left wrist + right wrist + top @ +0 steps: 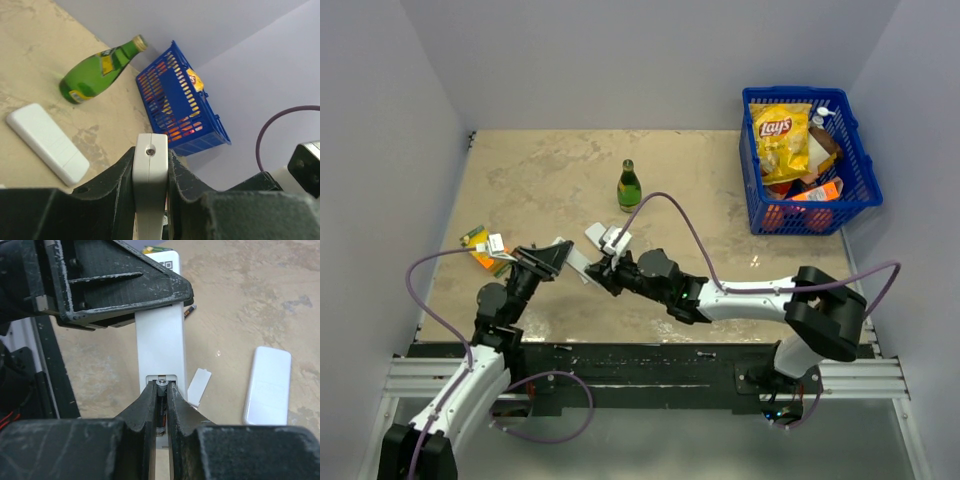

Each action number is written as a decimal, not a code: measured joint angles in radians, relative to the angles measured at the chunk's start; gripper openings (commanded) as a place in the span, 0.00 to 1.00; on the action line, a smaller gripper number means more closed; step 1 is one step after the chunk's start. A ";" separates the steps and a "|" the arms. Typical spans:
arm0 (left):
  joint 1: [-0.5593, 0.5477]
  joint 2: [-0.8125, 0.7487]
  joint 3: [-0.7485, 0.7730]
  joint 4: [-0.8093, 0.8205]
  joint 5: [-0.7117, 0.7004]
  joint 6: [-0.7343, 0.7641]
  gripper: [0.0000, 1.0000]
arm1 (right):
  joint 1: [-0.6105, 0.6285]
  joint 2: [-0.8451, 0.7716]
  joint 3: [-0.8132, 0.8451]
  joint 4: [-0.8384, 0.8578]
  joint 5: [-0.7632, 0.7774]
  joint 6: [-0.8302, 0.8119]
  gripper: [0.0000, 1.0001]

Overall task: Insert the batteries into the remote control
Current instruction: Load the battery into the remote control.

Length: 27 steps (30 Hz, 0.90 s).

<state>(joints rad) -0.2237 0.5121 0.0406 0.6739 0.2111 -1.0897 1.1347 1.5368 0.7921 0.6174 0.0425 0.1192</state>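
Observation:
My left gripper (150, 152) is shut on the white remote control (149, 190), holding it edge-on above the table. In the right wrist view the remote control (160, 340) shows its back with the battery bay open at its near end. My right gripper (160, 386) is shut on one dark battery (160, 402), which sits in that bay between the fingers. A second thin battery (189, 311) lies on the table beyond the remote. From above, the two grippers (552, 260) (605, 270) meet at the remote (575, 262).
A small white cover (199, 386) and a longer white bar (267, 385) lie on the table to the right of the remote. A green bottle (629, 187) stands mid-table. A blue basket (808, 160) of snacks is at the back right. An orange packet (480, 247) lies on the left.

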 measured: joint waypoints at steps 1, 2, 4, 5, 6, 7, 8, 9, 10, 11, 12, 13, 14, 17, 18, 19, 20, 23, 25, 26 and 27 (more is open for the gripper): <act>0.000 0.018 -0.008 0.006 -0.014 -0.003 0.00 | -0.001 0.021 0.009 0.000 0.008 0.001 0.02; 0.000 0.037 -0.016 0.013 -0.032 -0.007 0.00 | -0.003 0.044 0.020 -0.002 0.016 0.001 0.02; 0.002 0.081 -0.025 0.027 -0.064 -0.013 0.00 | -0.006 0.092 0.045 -0.004 0.030 -0.001 0.04; 0.002 0.113 -0.026 0.032 -0.078 -0.015 0.00 | -0.008 0.114 0.056 -0.005 0.037 -0.002 0.05; 0.003 0.147 -0.026 0.044 -0.091 -0.017 0.00 | -0.011 0.129 0.063 -0.007 0.040 -0.002 0.06; 0.003 0.182 -0.026 0.061 -0.101 -0.018 0.00 | -0.014 0.145 0.071 -0.009 0.043 -0.003 0.09; 0.003 0.213 -0.026 0.076 -0.109 -0.018 0.00 | -0.018 0.159 0.079 -0.013 0.044 -0.003 0.10; 0.003 0.240 -0.026 0.090 -0.115 -0.018 0.00 | -0.021 0.171 0.085 -0.018 0.043 -0.003 0.12; 0.003 0.267 -0.026 0.109 -0.120 -0.018 0.00 | -0.024 0.180 0.092 -0.022 0.043 -0.003 0.13; 0.003 0.288 -0.026 0.127 -0.122 -0.018 0.00 | -0.027 0.185 0.097 -0.027 0.041 -0.003 0.13; 0.003 0.305 -0.026 0.142 -0.124 -0.018 0.00 | -0.030 0.188 0.101 -0.032 0.039 -0.002 0.13; 0.003 0.318 -0.026 0.156 -0.127 -0.017 0.00 | -0.033 0.192 0.109 -0.040 0.036 -0.001 0.13; 0.003 0.327 -0.026 0.166 -0.129 -0.017 0.00 | -0.035 0.192 0.113 -0.047 0.033 0.000 0.13; 0.003 0.336 -0.026 0.187 -0.130 -0.006 0.00 | -0.040 0.192 0.127 -0.066 0.026 0.001 0.12; 0.003 0.337 -0.026 0.191 -0.130 -0.002 0.00 | -0.041 0.192 0.129 -0.070 0.024 0.001 0.12; 0.003 0.338 -0.026 0.194 -0.128 0.005 0.00 | -0.042 0.191 0.132 -0.077 0.023 0.001 0.11; 0.003 0.338 -0.026 0.195 -0.125 0.012 0.00 | -0.042 0.190 0.136 -0.086 0.023 0.001 0.11; 0.003 0.344 -0.026 0.201 -0.106 0.029 0.00 | -0.042 0.184 0.140 -0.105 0.023 0.001 0.11; 0.003 0.354 -0.026 0.208 -0.082 0.032 0.00 | -0.040 0.176 0.140 -0.118 0.022 0.000 0.11; 0.003 0.360 -0.026 0.214 -0.075 0.032 0.00 | -0.040 0.172 0.140 -0.126 0.023 -0.001 0.11; 0.003 0.368 -0.026 0.224 -0.065 0.033 0.00 | -0.039 0.169 0.139 -0.130 0.023 -0.001 0.11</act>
<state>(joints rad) -0.2207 0.8799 0.0147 0.8978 0.1459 -1.0569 1.0954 1.7058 0.9314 0.4877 0.0650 0.1184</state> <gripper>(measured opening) 0.290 0.126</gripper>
